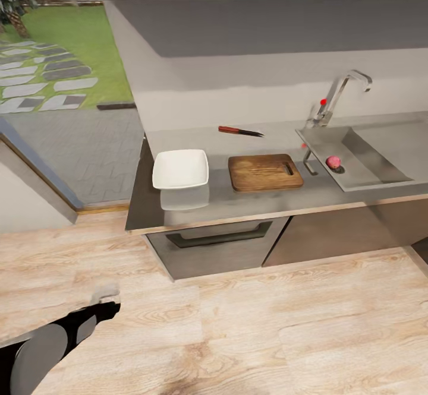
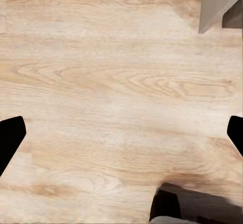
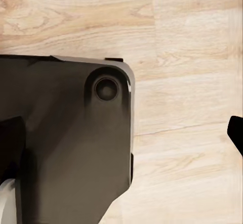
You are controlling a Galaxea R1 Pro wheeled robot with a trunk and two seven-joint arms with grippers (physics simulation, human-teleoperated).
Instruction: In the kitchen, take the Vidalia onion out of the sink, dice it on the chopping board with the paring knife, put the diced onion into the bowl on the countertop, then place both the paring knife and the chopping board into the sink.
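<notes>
Head view: one onion (image 1: 333, 161), bowl (image 1: 181, 168), board (image 1: 264, 171), knife (image 1: 239, 130)

The right claw (image 3: 124, 133) hangs above a pale, light-brown wooden plank floor (image 3: 187, 57), its two black fingertips (image 3: 235, 133) showing at opposite edges of the view, spread wide with nothing between them. Beneath the claw lies a dark, nearly black flat panel with a rounded corner (image 3: 66, 143), carrying a round recessed knob-like disc (image 3: 106, 88) near that corner. The panel covers part of the floor; grain lines and plank seams run across the bare boards beside it.
</notes>
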